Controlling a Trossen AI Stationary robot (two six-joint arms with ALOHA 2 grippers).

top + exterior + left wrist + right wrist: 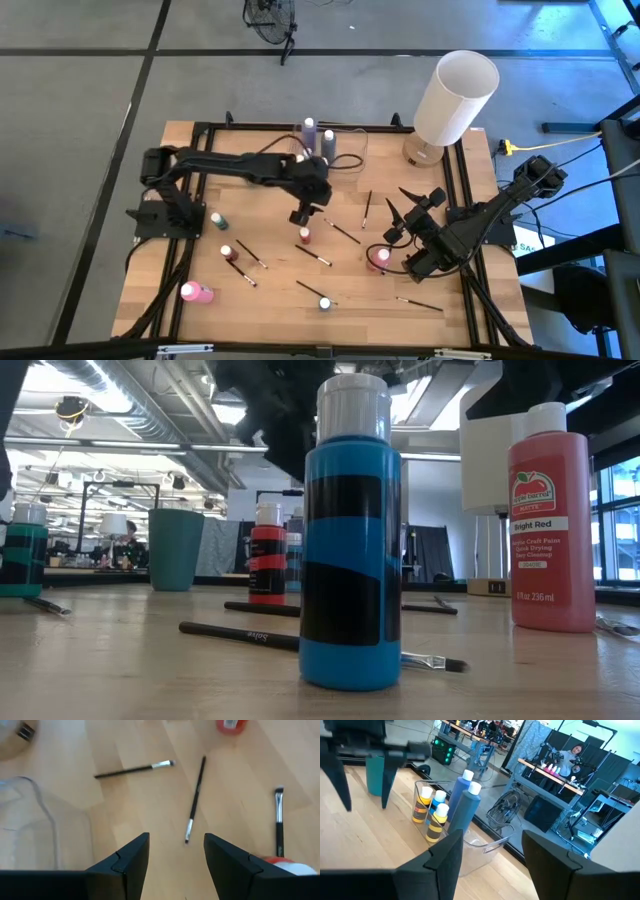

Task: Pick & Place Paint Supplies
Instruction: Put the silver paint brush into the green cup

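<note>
Small paint bottles stand scattered on the wooden table: a green one (217, 220), a red one (229, 252), a pink one, a reddish one (304, 236), a blue one (325, 302) and a pink-red one (378, 258). Thin dark paintbrushes (345, 233) lie flat among them. My left gripper (303, 216) hangs open above the table's middle, tipped down over bare wood and a brush (195, 800), the reddish bottle (290, 866) just beside one finger. My right gripper (400, 203) waits open at mid-right, pointing level toward the far left.
A clear plastic container (335, 152) at the far centre holds several bottles (465, 800). A large white cylinder (455, 95) stands at the far right corner. A dark frame (200, 130) runs around the table's edges. Bare wood shows between the brushes.
</note>
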